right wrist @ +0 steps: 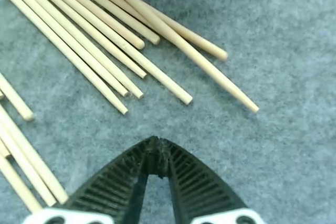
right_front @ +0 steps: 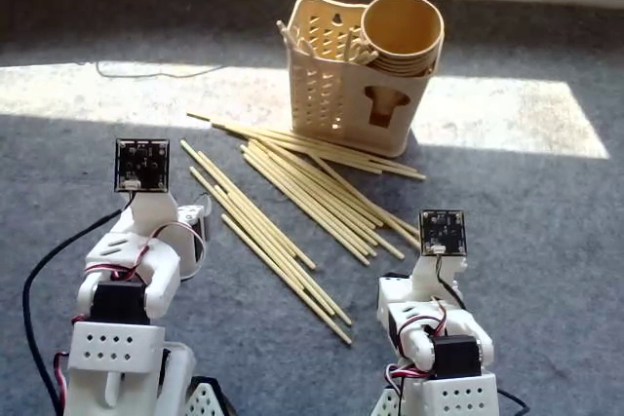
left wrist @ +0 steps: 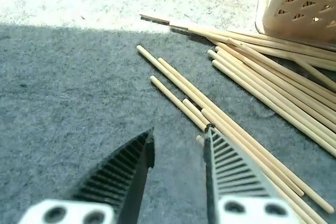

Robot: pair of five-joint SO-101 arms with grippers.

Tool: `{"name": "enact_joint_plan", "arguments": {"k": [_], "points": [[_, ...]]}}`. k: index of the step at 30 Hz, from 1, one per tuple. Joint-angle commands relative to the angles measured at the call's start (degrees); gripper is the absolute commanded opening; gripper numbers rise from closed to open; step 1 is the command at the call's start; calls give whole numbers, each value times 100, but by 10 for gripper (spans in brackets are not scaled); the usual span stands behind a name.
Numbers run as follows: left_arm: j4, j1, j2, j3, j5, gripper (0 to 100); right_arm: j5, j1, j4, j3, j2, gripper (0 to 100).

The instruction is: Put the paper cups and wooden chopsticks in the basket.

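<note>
My open left hand (left wrist: 180, 130) could roll the loosely grouped pale wooden chopsticks (left wrist: 262, 85) apart; my right hand (right wrist: 156, 142) is closed, empty.

- Left pincer (left wrist: 179, 132): black, ribbed inner faces.
- Right pincer (right wrist: 156, 145): black too, same ribbing.
- Chopsticks (left wrist: 252, 85) ahead of the left pincer: pale, plain wood.
- Basket (right_front: 341, 94) beyond them: cream, lattice of cut-outs.
- Paper cups (right_front: 402, 31): tan.
- Table (right_front: 546, 241): speckled grey.
</note>
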Motion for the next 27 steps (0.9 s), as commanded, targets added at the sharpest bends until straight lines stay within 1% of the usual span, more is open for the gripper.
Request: {"name": "enact_joint_plan", "arguments": {"k": [1, 5, 27], "points": [[299, -31, -22, -66, -26, 233, -18, 48, 57, 857, -22, 5], [475, -31, -22, -57, -26, 248, -18, 48, 57, 857, -22, 5], [475, -48, -13, 215, -18, 248, -18, 48, 57, 857, -22, 5]]}}
